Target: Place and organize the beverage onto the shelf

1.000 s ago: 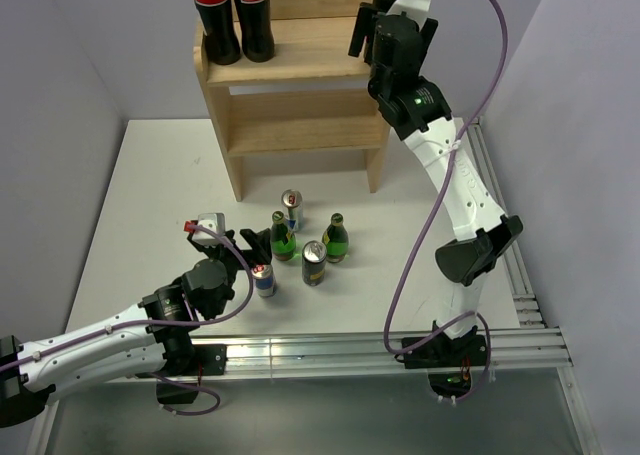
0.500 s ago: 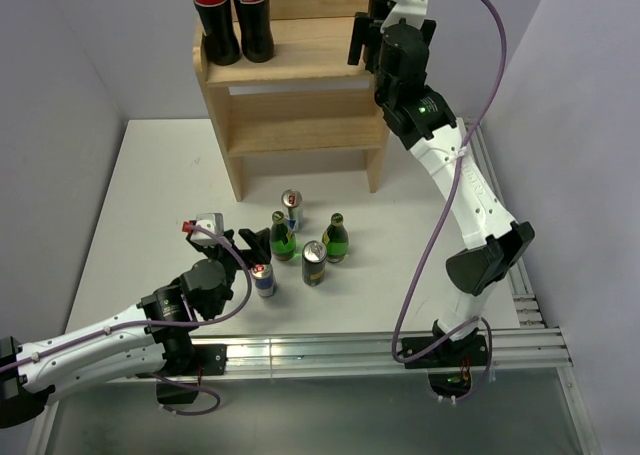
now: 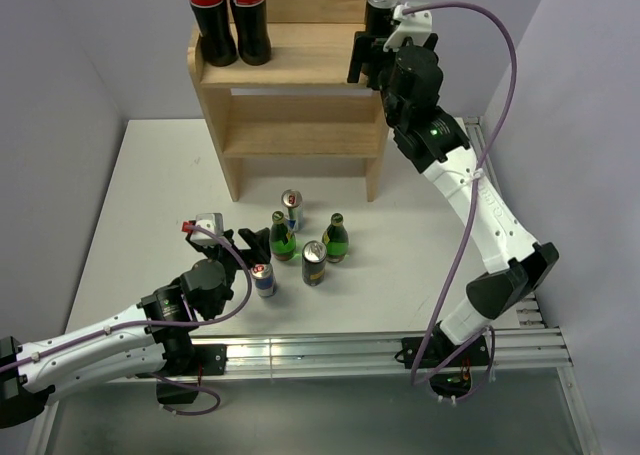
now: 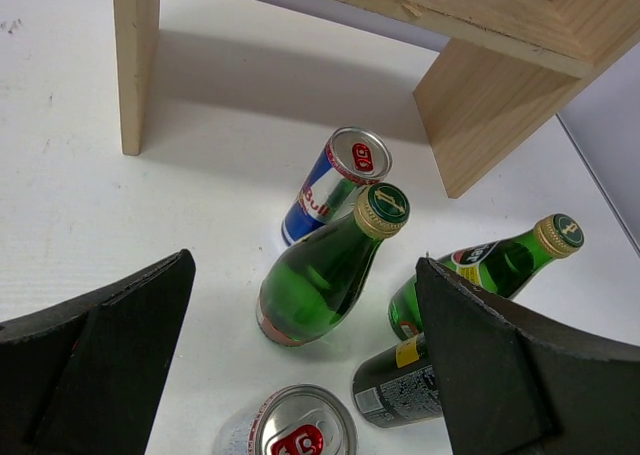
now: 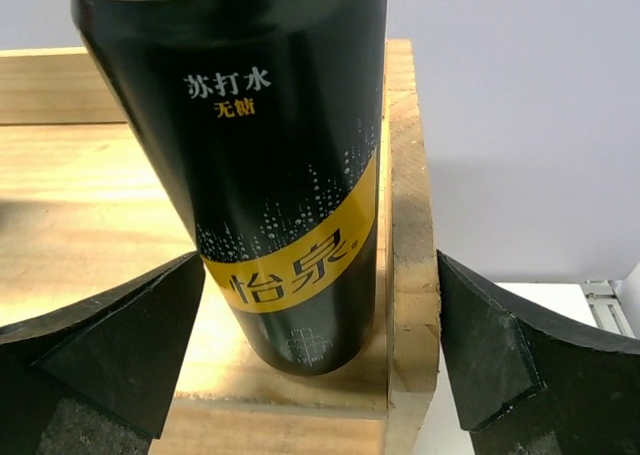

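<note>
The shelf (image 3: 290,85) stands at the back, with two cola bottles (image 3: 225,15) on the left of its top tier. A black can with a yellow band (image 3: 379,11) stands on the top tier's right front corner, against the side rail (image 5: 408,225). My right gripper (image 3: 372,47) is open around the can (image 5: 290,175), and its right finger (image 5: 530,365) is outside the rail. My left gripper (image 3: 248,245) is open and empty, low over the table. A green bottle (image 4: 320,275) and a small can (image 4: 292,433) lie between its fingers in the left wrist view.
On the table in front of the shelf stand a Red Bull can (image 3: 291,208), two green bottles (image 3: 283,237) (image 3: 335,238), a black can (image 3: 313,262) and a small can (image 3: 263,279). The shelf's lower tier holds nothing visible.
My right arm has stretched farther toward the shelf's top right corner, and the black can sits a little further left and toward the front. The shelf has shifted slightly left. The left arm has not moved.
</note>
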Action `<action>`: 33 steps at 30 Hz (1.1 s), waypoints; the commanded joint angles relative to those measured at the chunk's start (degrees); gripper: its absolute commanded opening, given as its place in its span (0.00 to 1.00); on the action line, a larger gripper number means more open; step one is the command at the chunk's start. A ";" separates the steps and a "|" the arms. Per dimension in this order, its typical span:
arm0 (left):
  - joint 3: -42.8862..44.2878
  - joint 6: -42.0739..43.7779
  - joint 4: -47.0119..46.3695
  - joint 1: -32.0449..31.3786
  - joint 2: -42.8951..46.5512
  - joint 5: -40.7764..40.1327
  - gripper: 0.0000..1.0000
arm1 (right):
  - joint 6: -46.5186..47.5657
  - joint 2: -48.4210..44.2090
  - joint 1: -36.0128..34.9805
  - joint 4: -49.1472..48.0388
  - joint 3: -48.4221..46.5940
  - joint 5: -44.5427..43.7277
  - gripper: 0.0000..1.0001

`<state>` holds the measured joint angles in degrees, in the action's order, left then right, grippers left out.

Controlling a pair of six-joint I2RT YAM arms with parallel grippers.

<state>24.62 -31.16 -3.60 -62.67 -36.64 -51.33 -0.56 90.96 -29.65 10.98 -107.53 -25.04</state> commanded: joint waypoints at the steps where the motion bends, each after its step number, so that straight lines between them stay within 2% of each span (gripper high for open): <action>1: 0.25 -0.84 -0.62 -0.25 -0.36 -1.05 0.99 | -2.17 -3.59 -3.48 0.88 2.31 6.49 0.99; 14: 0.51 -0.84 -1.15 -0.25 -2.03 -0.79 0.99 | -3.04 -13.08 -4.28 0.00 14.35 2.63 0.99; 18: 0.52 -0.75 -1.41 -0.25 -2.38 -1.05 0.99 | -6.03 -19.83 -5.24 -1.31 24.01 3.42 0.99; 24: 0.60 -0.66 -1.68 -0.25 -3.43 -0.52 0.99 | -9.63 -30.29 -15.34 0.61 38.78 -3.78 0.99; 29: 0.78 -0.57 -2.20 -0.25 -4.14 0.00 0.99 | -20.44 -40.92 -23.59 3.34 53.26 -5.11 1.00; 33: 0.95 -0.57 -2.29 -0.25 -4.75 -0.08 0.99 | -27.82 -46.65 -31.32 5.10 61.37 -7.74 1.00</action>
<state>24.62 -31.16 -3.75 -62.67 -41.08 -51.35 -20.64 47.35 -56.31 15.07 -49.84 -29.52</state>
